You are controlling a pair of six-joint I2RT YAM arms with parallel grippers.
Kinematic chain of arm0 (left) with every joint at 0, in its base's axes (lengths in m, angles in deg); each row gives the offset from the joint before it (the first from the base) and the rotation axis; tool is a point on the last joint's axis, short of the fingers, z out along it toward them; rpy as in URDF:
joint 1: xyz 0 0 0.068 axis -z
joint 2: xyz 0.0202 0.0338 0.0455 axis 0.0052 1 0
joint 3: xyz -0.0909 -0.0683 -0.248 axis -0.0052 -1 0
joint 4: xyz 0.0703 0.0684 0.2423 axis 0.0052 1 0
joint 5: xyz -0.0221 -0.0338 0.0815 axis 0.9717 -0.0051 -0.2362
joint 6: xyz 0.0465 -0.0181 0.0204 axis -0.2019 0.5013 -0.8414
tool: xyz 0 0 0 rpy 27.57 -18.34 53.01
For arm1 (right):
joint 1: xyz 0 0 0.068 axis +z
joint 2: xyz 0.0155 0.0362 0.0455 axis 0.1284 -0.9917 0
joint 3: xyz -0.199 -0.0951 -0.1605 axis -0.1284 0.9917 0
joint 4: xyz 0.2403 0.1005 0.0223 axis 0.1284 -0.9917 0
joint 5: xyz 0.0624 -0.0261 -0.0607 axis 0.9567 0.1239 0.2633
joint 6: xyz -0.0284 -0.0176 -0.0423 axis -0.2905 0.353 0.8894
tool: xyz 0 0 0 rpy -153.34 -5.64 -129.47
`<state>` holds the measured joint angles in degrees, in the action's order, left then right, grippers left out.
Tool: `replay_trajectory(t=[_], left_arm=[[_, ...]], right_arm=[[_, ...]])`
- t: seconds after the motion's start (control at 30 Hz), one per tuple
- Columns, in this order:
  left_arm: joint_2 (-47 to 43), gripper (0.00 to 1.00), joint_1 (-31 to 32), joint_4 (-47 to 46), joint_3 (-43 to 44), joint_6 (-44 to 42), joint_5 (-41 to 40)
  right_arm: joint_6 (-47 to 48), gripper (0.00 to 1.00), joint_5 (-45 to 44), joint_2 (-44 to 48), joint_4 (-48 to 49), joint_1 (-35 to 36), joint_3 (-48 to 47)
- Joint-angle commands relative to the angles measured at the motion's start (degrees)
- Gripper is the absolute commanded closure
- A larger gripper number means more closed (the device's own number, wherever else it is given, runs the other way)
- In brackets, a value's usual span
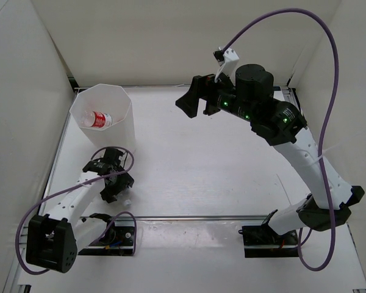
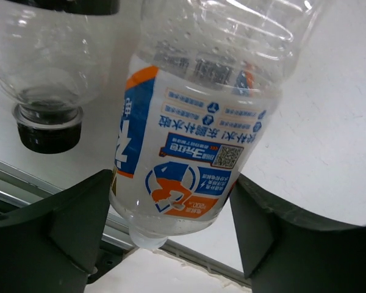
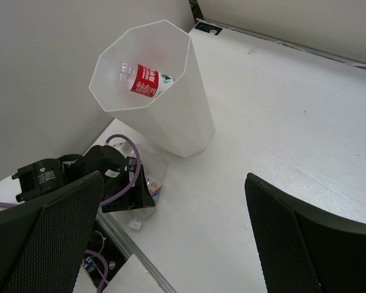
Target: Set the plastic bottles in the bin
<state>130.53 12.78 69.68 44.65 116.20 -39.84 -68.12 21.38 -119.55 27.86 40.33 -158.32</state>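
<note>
My left gripper (image 2: 171, 183) is down on the table near the front left, closing on a clear plastic bottle (image 2: 195, 122) with a blue, white and orange label. Both fingers are at its sides. From above, that gripper (image 1: 117, 186) hides most of the bottle. A second clear bottle with a dark cap (image 2: 49, 128) lies just beside it. The white faceted bin (image 1: 102, 131) stands behind the left gripper, with a red-labelled bottle (image 1: 99, 119) lying inside. My right gripper (image 1: 192, 101) hangs open and empty, high over the far middle of the table. Its camera looks down on the bin (image 3: 177, 122).
White walls close in the table on the left, back and right. A metal rail (image 1: 189, 218) runs along the front edge, with the arm bases just in front of it. The left arm's purple cable (image 1: 113, 152) loops close to the bin's foot.
</note>
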Motion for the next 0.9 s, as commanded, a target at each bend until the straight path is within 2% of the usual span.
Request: replay_trajectory(t=[0.0,0.13,0.33,0.47,0.57,0.6,0.77,0.8,0.87], left_arm=[[-1.8,0.17,1.5,-1.2,-0.5,2.1,-0.2],[-3.6,0.18,3.1,0.2,-1.0,3.2,-0.7],[-7.9,0.30,6.9,4.5,-0.4,8.2,0.4],[-13.5,0.32,9.6,9.2,0.8,12.2,2.7],[-15.8,0.39,11.0,11.7,3.8,12.7,5.7],[-16.6,0.45,11.0,13.7,5.9,12.7,6.8],[-17.2,0.55,11.5,15.4,12.0,7.7,14.5],[-17.2,0.56,11.5,14.6,13.2,6.0,19.6],[-15.8,0.61,11.5,14.1,14.9,1.7,24.0]], right_arm=[[1.2,0.00,0.2,1.2,-0.2,-0.4,-0.8],[0.6,0.00,0.2,1.8,-0.2,-0.4,-0.8],[-0.5,0.00,0.7,1.8,-0.2,-0.4,-0.2],[-1.6,0.00,1.2,1.8,-0.2,-0.4,-0.2],[-2.2,0.00,1.2,1.8,-0.2,-0.4,-0.2],[-2.2,0.00,1.8,1.8,-0.2,-0.4,0.3],[-3.8,0.00,1.8,1.8,-0.2,-0.4,0.8],[-4.3,0.00,2.4,1.8,-0.2,-0.4,0.8],[-4.9,0.00,2.9,1.8,-0.2,-0.4,0.8]])
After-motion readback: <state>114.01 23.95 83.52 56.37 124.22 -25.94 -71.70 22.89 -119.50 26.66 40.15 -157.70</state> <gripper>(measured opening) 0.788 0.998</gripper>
